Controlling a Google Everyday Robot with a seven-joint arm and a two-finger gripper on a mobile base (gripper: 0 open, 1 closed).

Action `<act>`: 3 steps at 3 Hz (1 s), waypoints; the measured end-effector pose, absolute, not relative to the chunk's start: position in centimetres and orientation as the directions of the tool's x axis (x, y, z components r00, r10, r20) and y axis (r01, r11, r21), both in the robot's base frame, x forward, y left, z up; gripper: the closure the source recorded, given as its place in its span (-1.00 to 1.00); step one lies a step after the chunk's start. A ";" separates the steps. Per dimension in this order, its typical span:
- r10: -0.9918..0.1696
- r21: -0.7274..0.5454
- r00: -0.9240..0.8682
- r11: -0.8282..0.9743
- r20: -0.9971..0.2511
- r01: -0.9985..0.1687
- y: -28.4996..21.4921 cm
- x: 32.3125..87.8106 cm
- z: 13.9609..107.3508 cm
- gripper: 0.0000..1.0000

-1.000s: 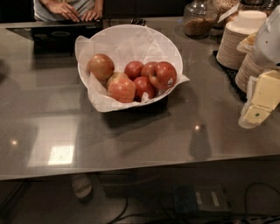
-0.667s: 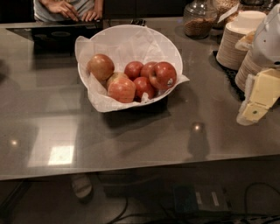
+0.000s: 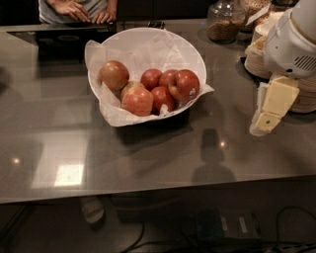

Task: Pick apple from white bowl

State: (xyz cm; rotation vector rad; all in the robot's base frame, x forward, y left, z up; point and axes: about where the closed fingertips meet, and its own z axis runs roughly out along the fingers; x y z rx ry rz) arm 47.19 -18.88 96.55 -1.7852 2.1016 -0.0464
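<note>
The apple point(image 3: 184, 85) is the largest deep-red glossy one, with a small whitish sticker on its side. It lies at the right side of the white bowl point(image 3: 148, 32), which is lined with crinkled white paper. Several other apples lie beside it, two of them paler yellow-orange. My gripper point(image 3: 262, 126) hangs at the right, over the table, well to the right of the bowl and about level with its front rim. It holds nothing that I can see. The white arm housing point(image 3: 294, 42) is above it.
Stacks of small beige paper bowls point(image 3: 257, 55) stand behind the gripper at the right. A glass jar point(image 3: 224, 22) with brown contents stands at the back. A person's hands point(image 3: 79, 10) rest on a dark laptop point(image 3: 64, 39) at the back left. The table's front edge point(image 3: 148, 195) runs below.
My gripper and arm have moved left, further into view and closer to the bowl. The bowl and apples have not moved.
</note>
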 end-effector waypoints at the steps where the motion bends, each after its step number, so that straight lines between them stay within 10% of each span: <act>1: -0.953 -0.276 -0.113 0.193 -0.282 -0.941 -18.7 47.2 96.6 -1.00; 3: -0.898 -0.341 0.054 0.110 -0.436 -0.933 -12.5 50.6 95.5 -1.00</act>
